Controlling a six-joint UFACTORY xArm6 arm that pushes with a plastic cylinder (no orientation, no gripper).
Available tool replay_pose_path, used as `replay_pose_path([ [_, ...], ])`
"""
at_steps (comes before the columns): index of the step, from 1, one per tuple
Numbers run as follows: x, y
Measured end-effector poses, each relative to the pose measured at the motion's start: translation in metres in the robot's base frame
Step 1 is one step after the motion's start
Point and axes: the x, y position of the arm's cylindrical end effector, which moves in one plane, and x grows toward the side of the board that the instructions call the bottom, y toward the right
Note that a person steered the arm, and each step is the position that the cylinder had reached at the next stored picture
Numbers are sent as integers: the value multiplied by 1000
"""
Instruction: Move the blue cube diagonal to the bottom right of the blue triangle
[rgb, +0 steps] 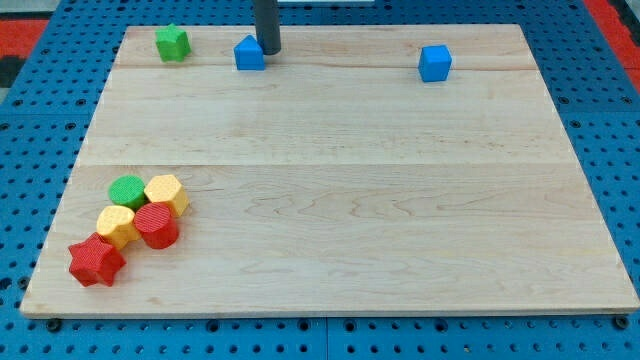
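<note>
The blue cube (435, 62) sits near the view's top, right of centre, on the wooden board (330, 170). The blue triangle (249, 52) sits near the view's top, left of centre. My tip (269, 50) is right beside the blue triangle, at its right side, touching or nearly touching it. The blue cube is far to the right of my tip, at about the same height in the view as the triangle.
A green star-shaped block (172, 43) sits at the top left. At the bottom left is a cluster: a green cylinder (127, 191), a yellow hexagon (166, 193), another yellow block (117, 226), a red cylinder (156, 226) and a red star (96, 261).
</note>
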Motion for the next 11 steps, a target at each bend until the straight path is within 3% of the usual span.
replay_pose_path([
  [2, 31, -61],
  [3, 34, -38],
  [4, 10, 35],
  [5, -26, 152],
  [6, -29, 265],
  [7, 11, 274],
  [8, 52, 221],
  [9, 56, 220],
  [11, 44, 139],
])
